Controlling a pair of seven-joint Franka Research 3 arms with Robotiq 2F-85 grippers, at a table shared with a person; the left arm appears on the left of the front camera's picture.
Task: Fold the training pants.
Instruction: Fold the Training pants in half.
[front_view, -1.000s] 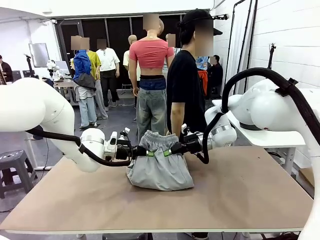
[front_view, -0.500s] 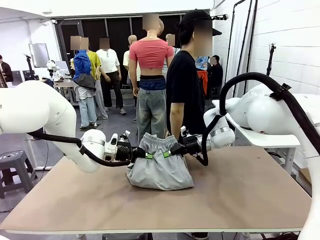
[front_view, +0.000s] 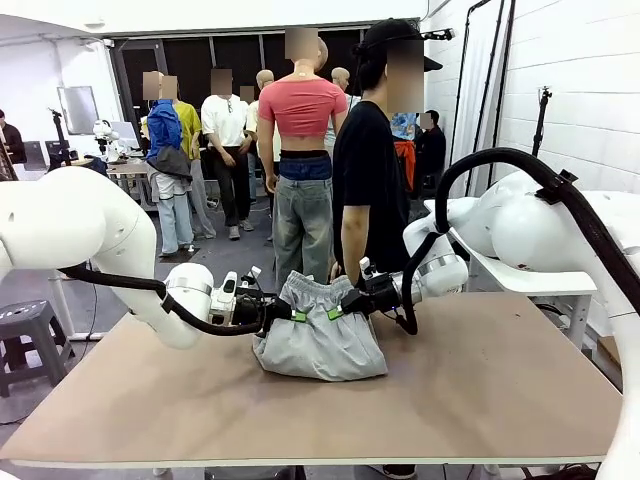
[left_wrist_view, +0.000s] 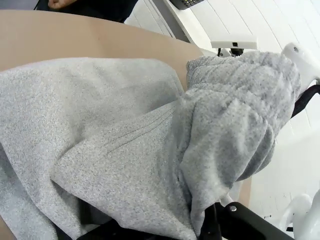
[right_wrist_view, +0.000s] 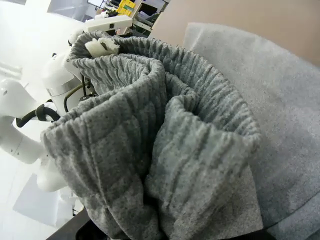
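Pinching the training pants (front_view: 320, 335) at the waistband, left fingers (front_view: 291, 314) and right fingers (front_view: 335, 312) clamped on cloth above the worktop (front_view: 480, 390); uneven pull could slip one side, skewing the fold.

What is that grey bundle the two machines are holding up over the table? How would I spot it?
Look at the big brown table, near its far edge in front of the person in black. There the training pants form a light grey soft heap. Their gathered waistband is pinched on each side, by the left claw and the right claw.
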